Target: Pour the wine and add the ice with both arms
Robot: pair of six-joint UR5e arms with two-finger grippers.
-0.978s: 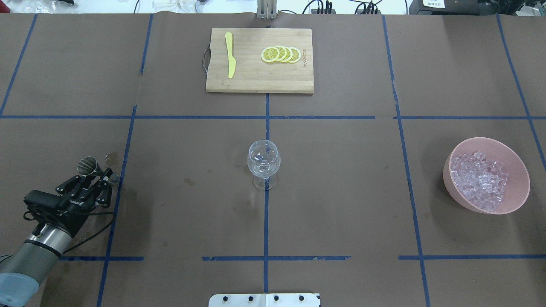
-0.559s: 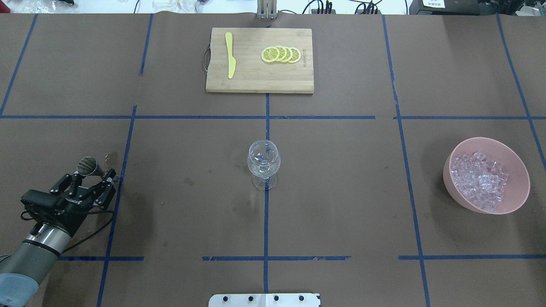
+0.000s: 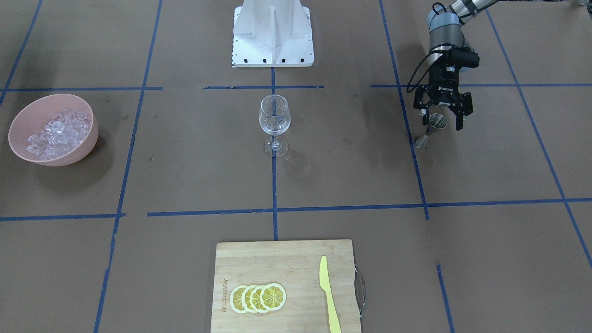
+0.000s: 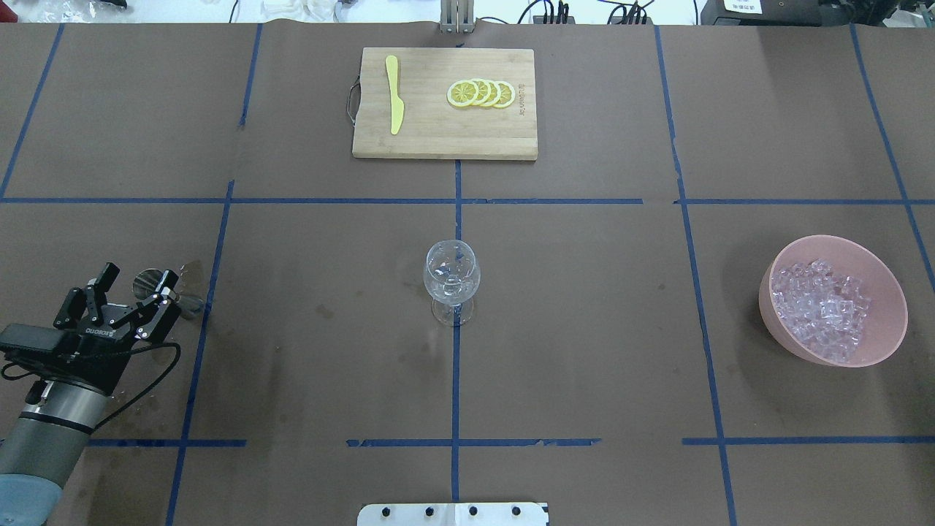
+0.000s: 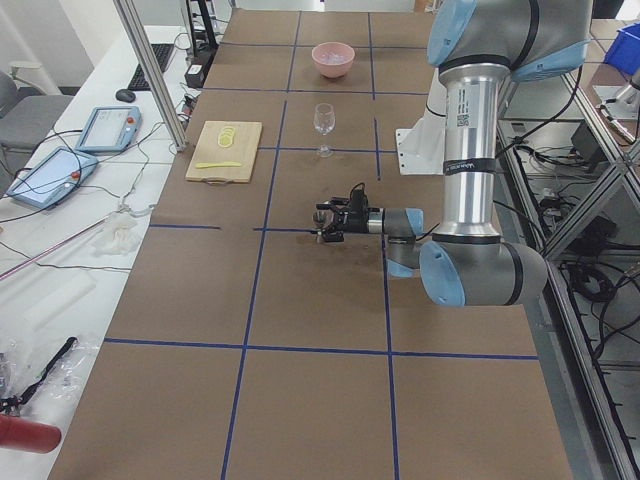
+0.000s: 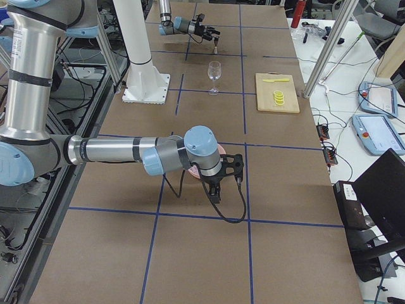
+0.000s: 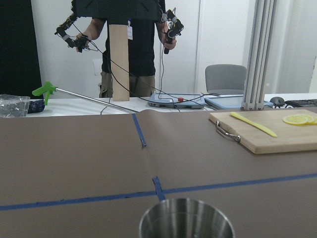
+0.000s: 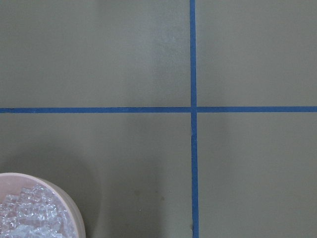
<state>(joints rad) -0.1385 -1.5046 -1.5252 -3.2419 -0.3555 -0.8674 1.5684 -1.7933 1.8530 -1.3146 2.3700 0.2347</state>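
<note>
A clear wine glass [image 4: 451, 281] stands at the table's middle, also in the front view [image 3: 274, 120]. A steel jigger [image 4: 150, 281] stands on the table at the left, and its rim shows in the left wrist view [image 7: 185, 218]. My left gripper [image 4: 141, 276] is open, its fingers on either side of the jigger [image 3: 437, 121]. The pink bowl [image 4: 774, 270] at the right holds the ice [image 4: 822, 307]. My right gripper [image 6: 229, 170] shows only in the exterior right view, near the bowl; it is open. Its wrist view shows the bowl's rim [image 8: 74, 218] and ice [image 8: 29, 218].
A wooden cutting board [image 4: 438, 139] at the far middle holds lemon slices [image 4: 482, 93] and a yellow knife [image 4: 395, 95]. The white pedestal base [image 3: 273, 32] is at the near edge. Damp stains [image 4: 193, 270] lie by the jigger. An operator [image 7: 129, 44] stands beyond the table.
My left gripper was shut on the tilted jigger. It has opened, let the jigger go and risen. The jigger now stands on the table.
</note>
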